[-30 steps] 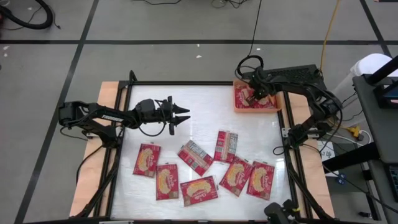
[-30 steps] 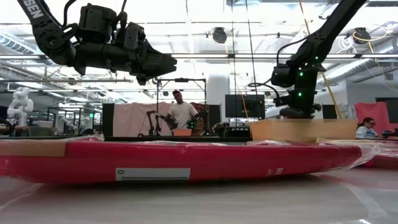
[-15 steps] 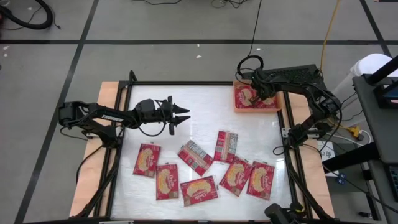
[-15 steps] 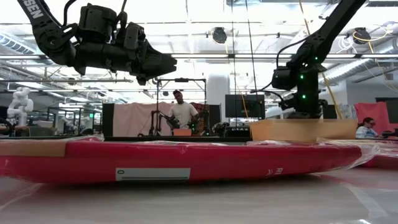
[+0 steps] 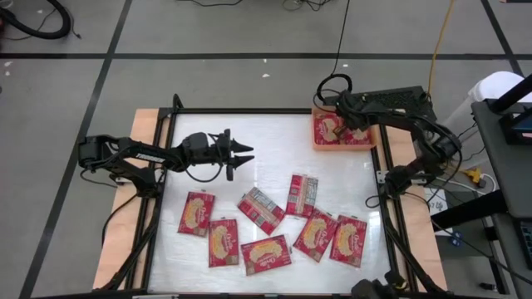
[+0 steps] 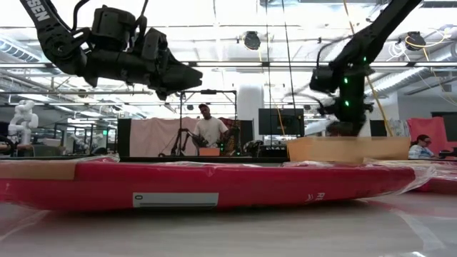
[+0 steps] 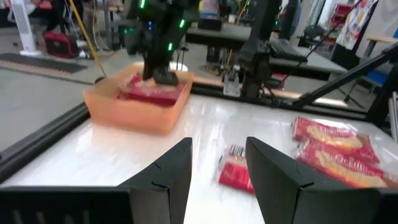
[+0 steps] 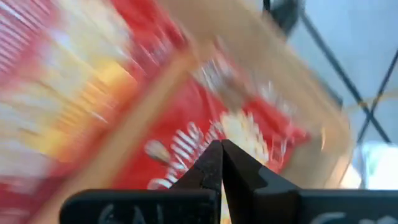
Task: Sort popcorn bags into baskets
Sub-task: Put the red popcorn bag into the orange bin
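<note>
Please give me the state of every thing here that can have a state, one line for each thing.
Shallow square orange plastic tray: at the table's far right corner, red packets inside.
Flat red popcorn packets on the white table: seven, lying flat, outside the tray; two overlap.
Packets in the tray: lying flat; number unclear.
Left claw: open, empty, above the table.
Right claw: shut, empty, over the tray.

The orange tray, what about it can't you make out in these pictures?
- High view: the right hand and its arm cover part of the orange tray, so its popcorn bags cannot be counted.
- Low view: the tray's wall hides its contents.
- Right wrist view: motion blur smears the packet print.
</note>
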